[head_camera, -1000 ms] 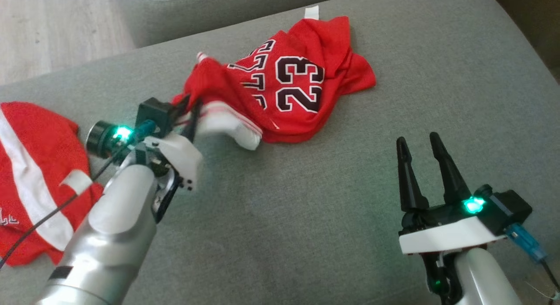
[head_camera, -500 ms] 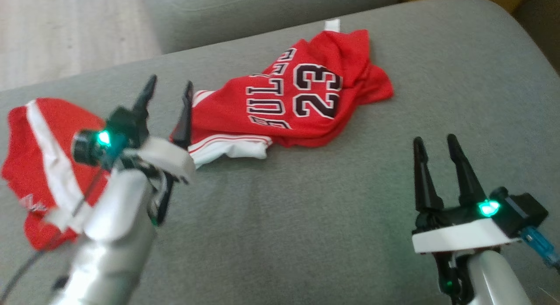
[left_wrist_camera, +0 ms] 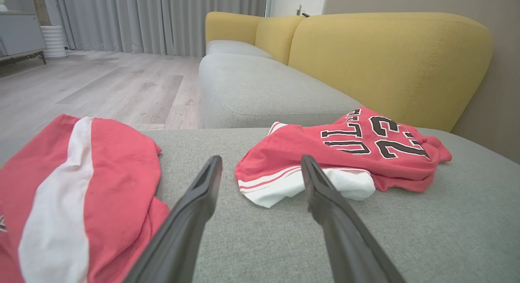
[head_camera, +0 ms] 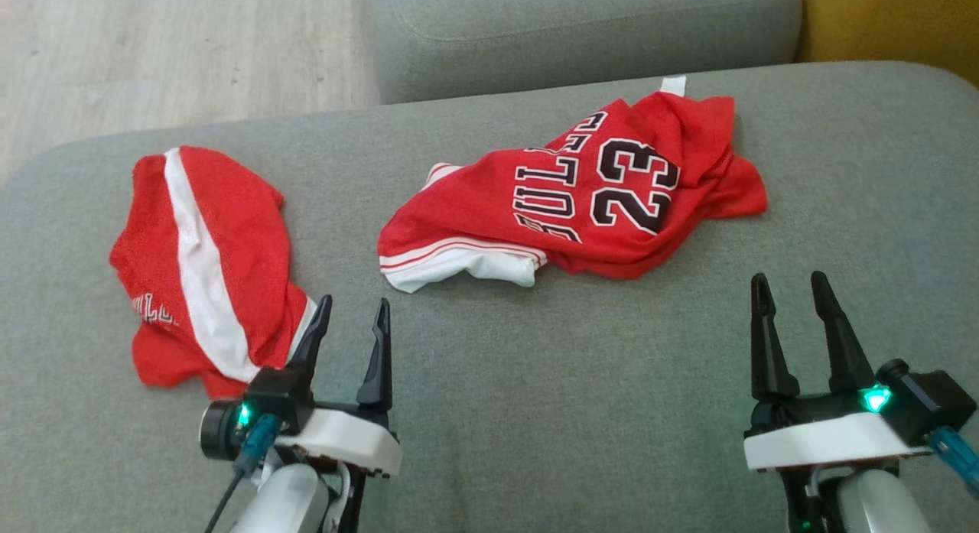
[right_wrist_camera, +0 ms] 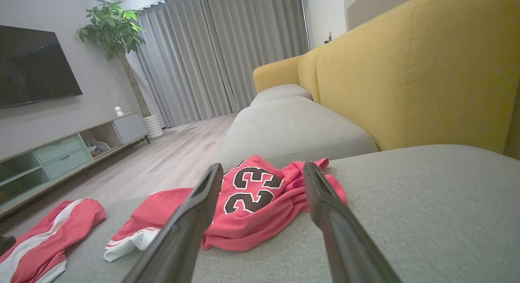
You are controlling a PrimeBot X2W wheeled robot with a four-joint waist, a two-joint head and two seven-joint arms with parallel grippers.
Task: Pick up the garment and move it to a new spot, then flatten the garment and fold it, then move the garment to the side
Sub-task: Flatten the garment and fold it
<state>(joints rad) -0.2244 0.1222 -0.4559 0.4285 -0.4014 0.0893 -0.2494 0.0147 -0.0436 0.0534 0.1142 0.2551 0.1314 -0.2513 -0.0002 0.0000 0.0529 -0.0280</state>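
From the head, the red jersey (head_camera: 581, 212) with the number 23 lies crumpled on the grey seat cushion (head_camera: 535, 411), toward the cushion's far edge and right of its middle. Red shorts (head_camera: 206, 265) with a white stripe lie on the cushion's left part, apart from the jersey. The left gripper (head_camera: 354, 303) sits over the cushion's near edge just beside the shorts, jaws spread wide and empty. The right gripper (head_camera: 788, 277) sits over the near edge at the cushion's right, also spread wide with nothing between its fingers.

From the left wrist, the left gripper (left_wrist_camera: 261, 159) stands parted above the cushion (left_wrist_camera: 426, 234), clear of the jersey (left_wrist_camera: 345, 153) and shorts (left_wrist_camera: 113, 173).

From the right wrist, the right gripper (right_wrist_camera: 262, 166) stands parted over the cushion (right_wrist_camera: 426, 201), short of the jersey (right_wrist_camera: 252, 193); the shorts (right_wrist_camera: 44, 230) lie at the cushion's left end.
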